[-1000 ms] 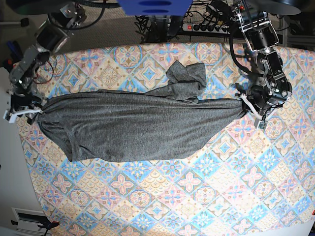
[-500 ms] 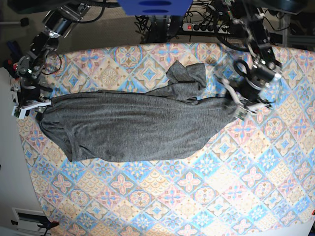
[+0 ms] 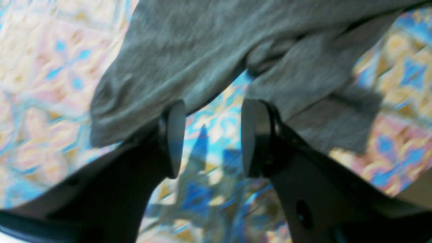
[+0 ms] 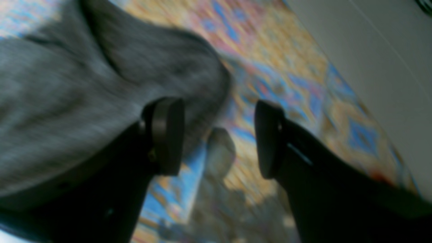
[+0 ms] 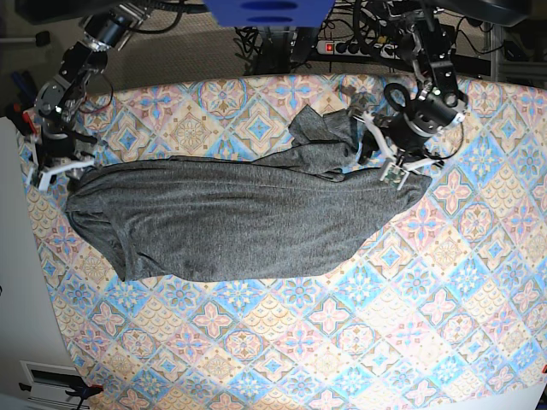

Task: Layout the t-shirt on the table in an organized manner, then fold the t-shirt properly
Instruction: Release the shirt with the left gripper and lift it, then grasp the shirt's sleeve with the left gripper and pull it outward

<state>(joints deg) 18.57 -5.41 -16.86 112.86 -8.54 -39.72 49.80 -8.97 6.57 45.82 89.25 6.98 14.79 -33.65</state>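
Now: t-shirt stretched lengthwise across table.
Left gripper jaws apart, empty, at bunched end; right gripper wide, empty, beside opposite end.

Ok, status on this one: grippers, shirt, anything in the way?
Left gripper open, empty. Right gripper open, empty. T-shirt stretched across table, sleeve bunched on top. Nothing in the way.
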